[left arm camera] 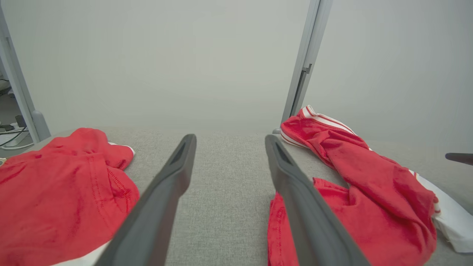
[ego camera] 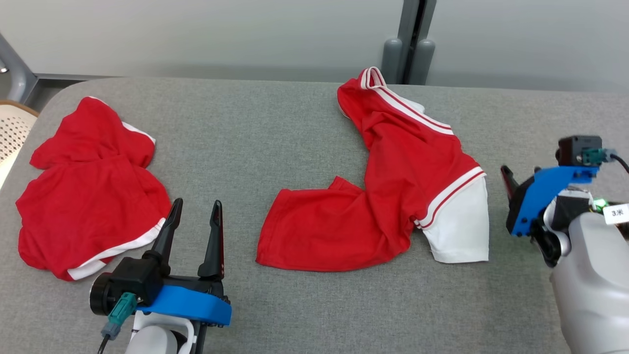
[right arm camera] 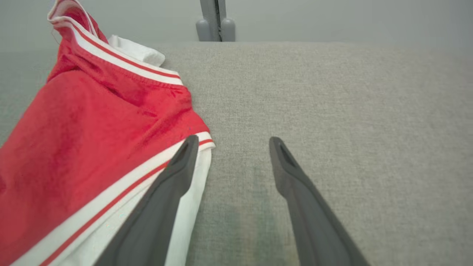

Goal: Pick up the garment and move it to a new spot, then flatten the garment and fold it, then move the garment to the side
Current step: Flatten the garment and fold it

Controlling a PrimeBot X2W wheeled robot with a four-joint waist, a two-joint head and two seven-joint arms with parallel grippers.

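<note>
The garment (ego camera: 393,206), a red shirt with white stripes and a white sleeve, lies crumpled on the grey table (ego camera: 275,128) from the middle toward the right. It also shows in the left wrist view (left arm camera: 369,184) and the right wrist view (right arm camera: 92,129). My right gripper (ego camera: 511,181) hangs just right of the white sleeve. In its own view it (right arm camera: 232,142) is open and empty, and its left finger (right arm camera: 173,184) overlaps the sleeve's edge. My left gripper (ego camera: 196,206) stands open near the front edge, between the two red cloths, with nothing between its fingers (left arm camera: 230,139).
A second red garment (ego camera: 93,182) with white trim lies bunched at the table's left end (left arm camera: 55,192). A pale perforated basket (ego camera: 12,130) sits off the table's left edge. A grey post (ego camera: 410,44) rises behind the far edge.
</note>
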